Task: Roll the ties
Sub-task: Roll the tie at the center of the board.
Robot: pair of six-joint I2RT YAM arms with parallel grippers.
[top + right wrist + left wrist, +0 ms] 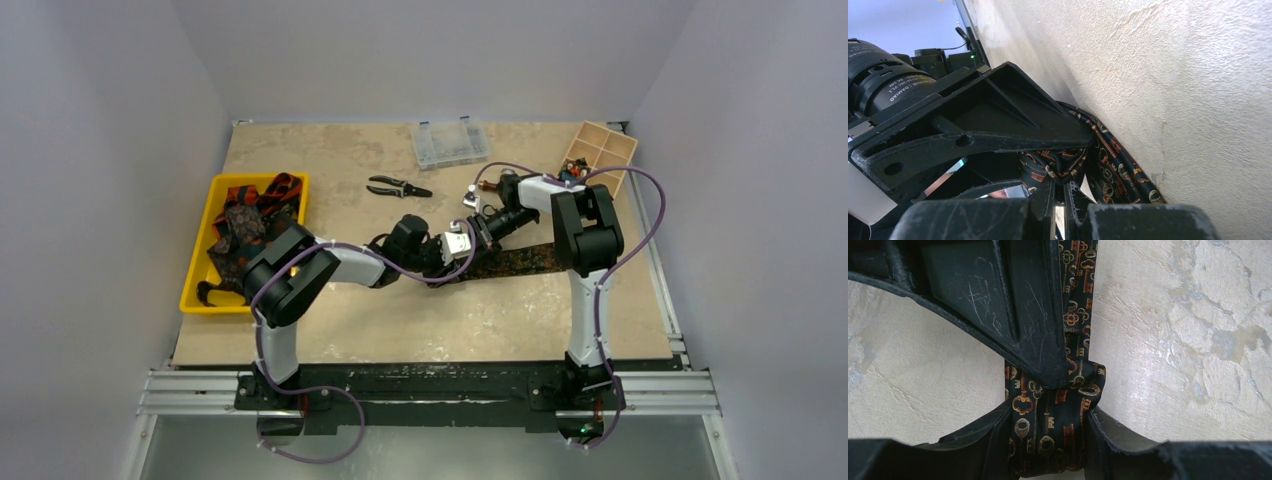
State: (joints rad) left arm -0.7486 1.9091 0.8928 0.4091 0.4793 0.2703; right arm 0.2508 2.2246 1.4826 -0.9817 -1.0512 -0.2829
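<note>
One dark tie point(522, 260) with orange and gold key figures lies flat across the table's middle, running right from the two grippers. My left gripper point(442, 258) is partly open around its rolled or folded end; in the left wrist view that bundle point(1050, 427) sits between both fingers point(1120, 437). My right gripper point(470, 238) meets it from the right and is shut on a fold of the same tie point(1108, 170), its fingertips point(1047, 197) nearly touching. More ties point(250, 215) lie heaped in the yellow tray point(200, 295) at the left.
Black-handled pliers point(398, 187) lie behind the grippers. A clear plastic box point(450, 143) stands at the back middle, and a wooden compartment box point(600, 155) at the back right. The right arm's purple cable point(650, 215) loops over the table's right side.
</note>
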